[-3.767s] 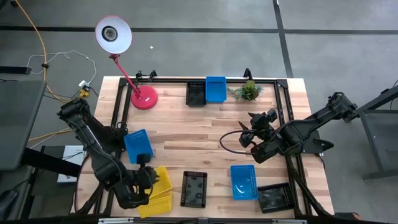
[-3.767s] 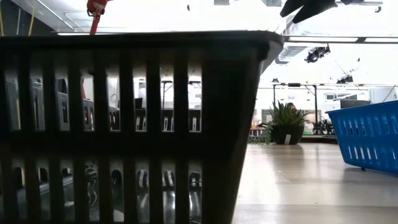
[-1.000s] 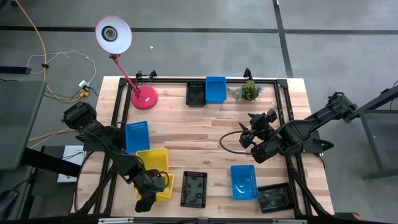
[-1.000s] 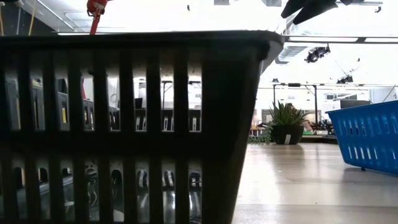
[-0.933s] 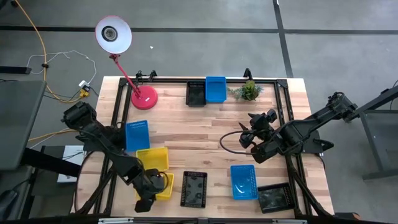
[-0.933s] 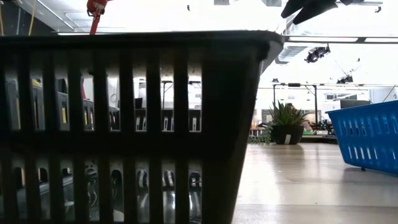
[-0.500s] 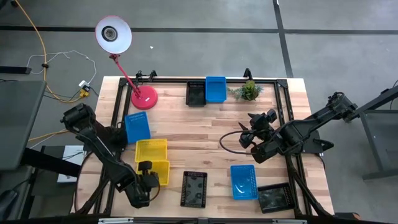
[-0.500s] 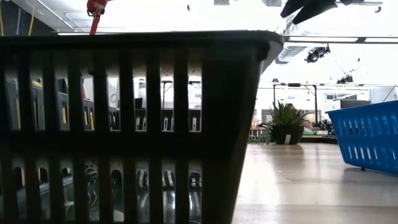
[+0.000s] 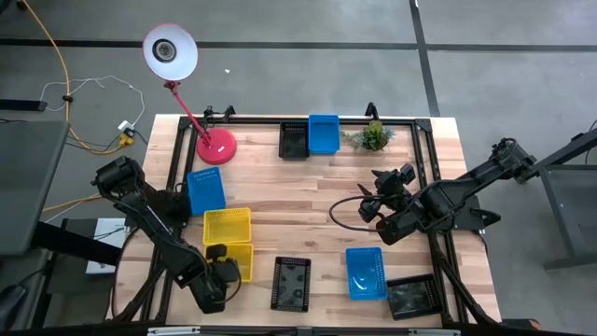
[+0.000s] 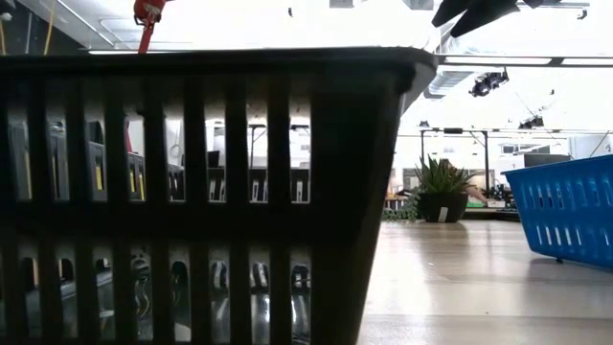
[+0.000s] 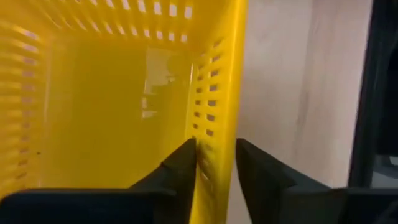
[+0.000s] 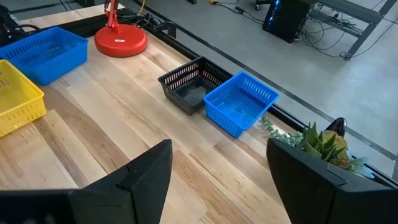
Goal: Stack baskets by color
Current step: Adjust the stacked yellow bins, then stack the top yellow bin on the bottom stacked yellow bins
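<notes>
Wooden table (image 9: 280, 201), left pincer (image 11: 214, 163) astride yellow basket (image 11: 118, 112).

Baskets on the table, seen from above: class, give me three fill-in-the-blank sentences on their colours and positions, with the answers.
1. The left gripper straddles the wall of a ____ basket.
2. At the table's far edge, a black basket sits beside a ____ one.
3. The plant stands on the same far edge as the ____.

Answers: yellow; blue; lamp
</notes>
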Controlling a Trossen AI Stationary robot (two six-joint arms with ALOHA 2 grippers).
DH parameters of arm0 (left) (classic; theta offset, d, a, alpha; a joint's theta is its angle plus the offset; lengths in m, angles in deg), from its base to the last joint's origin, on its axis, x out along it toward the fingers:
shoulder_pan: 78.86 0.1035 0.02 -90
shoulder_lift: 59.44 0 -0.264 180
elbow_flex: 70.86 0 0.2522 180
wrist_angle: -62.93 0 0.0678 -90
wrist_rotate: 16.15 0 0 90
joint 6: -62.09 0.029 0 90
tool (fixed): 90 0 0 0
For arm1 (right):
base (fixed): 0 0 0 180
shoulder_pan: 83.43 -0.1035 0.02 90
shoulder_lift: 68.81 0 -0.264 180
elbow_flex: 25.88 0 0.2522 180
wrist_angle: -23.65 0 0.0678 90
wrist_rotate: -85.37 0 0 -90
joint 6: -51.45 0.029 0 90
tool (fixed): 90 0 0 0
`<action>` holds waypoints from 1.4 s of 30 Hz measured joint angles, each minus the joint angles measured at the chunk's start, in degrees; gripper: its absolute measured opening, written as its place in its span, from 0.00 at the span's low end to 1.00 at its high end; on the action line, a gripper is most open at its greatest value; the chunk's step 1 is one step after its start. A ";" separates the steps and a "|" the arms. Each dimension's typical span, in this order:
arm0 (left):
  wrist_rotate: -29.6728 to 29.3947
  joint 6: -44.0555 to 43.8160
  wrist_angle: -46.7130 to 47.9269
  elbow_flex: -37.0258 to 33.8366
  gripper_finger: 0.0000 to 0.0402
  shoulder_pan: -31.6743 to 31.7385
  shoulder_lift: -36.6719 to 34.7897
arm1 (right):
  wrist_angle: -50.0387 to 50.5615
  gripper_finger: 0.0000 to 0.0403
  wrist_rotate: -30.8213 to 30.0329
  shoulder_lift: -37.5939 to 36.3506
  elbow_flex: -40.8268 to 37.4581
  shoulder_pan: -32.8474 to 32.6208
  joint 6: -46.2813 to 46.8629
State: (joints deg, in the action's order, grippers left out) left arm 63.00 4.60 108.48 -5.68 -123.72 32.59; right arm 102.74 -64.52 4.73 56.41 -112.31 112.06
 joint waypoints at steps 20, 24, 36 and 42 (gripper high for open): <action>-3.66 27.62 18.27 22.29 0.48 7.42 -0.44 | -0.01 0.62 1.50 0.00 0.00 1.16 -0.65; -17.67 29.17 29.95 23.44 0.49 11.01 -0.46 | 0.18 0.62 1.52 0.01 0.00 1.16 -0.99; -11.76 38.07 29.06 6.89 0.49 32.39 -1.21 | 1.43 0.62 1.89 0.00 0.00 1.14 -1.55; -8.12 41.67 22.17 1.18 0.49 38.30 -5.17 | 2.56 0.62 1.48 0.00 0.00 1.14 -1.55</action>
State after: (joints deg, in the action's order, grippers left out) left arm 54.88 46.27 130.64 -4.50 -85.42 27.42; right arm 105.30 -63.04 4.73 56.41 -111.18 110.52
